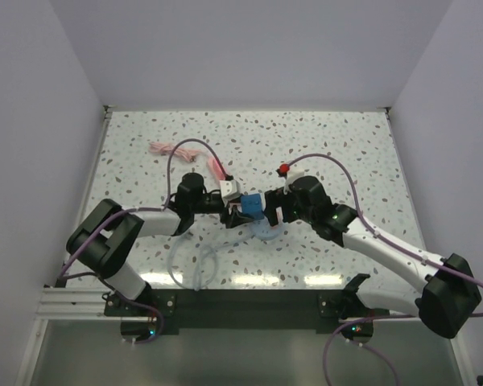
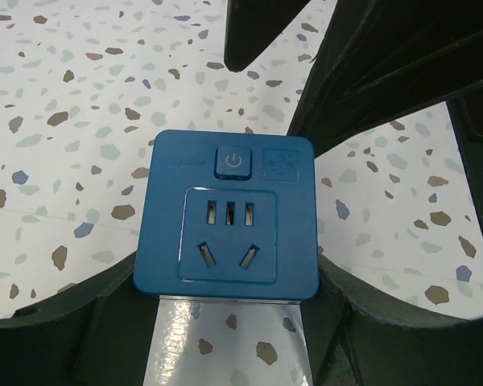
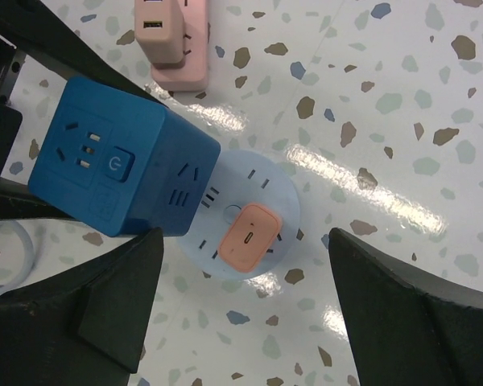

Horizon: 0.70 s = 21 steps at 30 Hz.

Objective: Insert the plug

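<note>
The right gripper (image 3: 243, 249) stands wide open and empty, the peach plug (image 3: 249, 236) sitting in the round socket (image 3: 266, 186) squarely between its fingers (image 3: 113, 305). At the plug's nine o'clock, the left gripper (image 2: 225, 285) clamps the blue cube (image 3: 105, 165).

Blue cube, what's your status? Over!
Left gripper shut on blue cube. Right gripper open, empty. Cube over round socket, seating unclear. Orange charger plugged in there.
</note>
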Available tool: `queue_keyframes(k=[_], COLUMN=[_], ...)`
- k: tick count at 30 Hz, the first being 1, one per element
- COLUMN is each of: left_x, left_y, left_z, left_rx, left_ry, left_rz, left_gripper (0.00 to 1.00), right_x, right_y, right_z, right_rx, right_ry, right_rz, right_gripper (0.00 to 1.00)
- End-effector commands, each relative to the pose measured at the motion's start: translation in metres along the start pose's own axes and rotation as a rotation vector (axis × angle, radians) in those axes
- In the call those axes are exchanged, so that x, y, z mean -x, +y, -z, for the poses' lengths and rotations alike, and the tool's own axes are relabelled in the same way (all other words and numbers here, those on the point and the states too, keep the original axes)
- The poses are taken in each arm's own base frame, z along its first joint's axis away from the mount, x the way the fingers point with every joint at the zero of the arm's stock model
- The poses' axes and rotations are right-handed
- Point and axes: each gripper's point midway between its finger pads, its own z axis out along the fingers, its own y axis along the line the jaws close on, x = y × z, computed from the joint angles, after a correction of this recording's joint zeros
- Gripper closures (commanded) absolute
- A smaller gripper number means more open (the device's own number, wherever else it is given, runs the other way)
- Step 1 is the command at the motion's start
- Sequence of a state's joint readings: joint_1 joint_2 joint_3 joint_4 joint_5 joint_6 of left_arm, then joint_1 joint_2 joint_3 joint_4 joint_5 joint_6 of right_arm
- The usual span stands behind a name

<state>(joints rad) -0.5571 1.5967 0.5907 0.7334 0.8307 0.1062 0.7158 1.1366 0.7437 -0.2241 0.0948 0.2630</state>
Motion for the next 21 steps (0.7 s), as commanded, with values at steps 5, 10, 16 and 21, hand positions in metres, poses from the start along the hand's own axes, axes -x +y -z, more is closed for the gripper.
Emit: queue_keyframes(k=[5,10,16,21], left_x=[0.008,-0.005,-0.018,-0.017], left_y=[0.012,0.006,0.003,-0.002], left_z=[-0.01,-0.014,-0.025,-0.027], left_rx=[-0.041,-0.092,-0.126,-0.16], left_ry=[-0.002,0.032,0.081,0.079], left_rz=[-0.116,-0.12,-0.126,-0.132], left_gripper=[1.0,1.0,1.0,1.0], right_x=[0.016,0.023,0.03,0.037], right_y=[0.008,0.009,0.011,0.012], right_z=[-0.005,-0.015,-0.026,-0.026], right_rx=[0.017,0.007,0.001,-0.002], right_ry=[-0.03,-0.037,-0.041,-0.052], right_rz=[-0.041,-0.056,-0.061,-0.06], right_gripper=[0.13,0.12,0.13,0.13])
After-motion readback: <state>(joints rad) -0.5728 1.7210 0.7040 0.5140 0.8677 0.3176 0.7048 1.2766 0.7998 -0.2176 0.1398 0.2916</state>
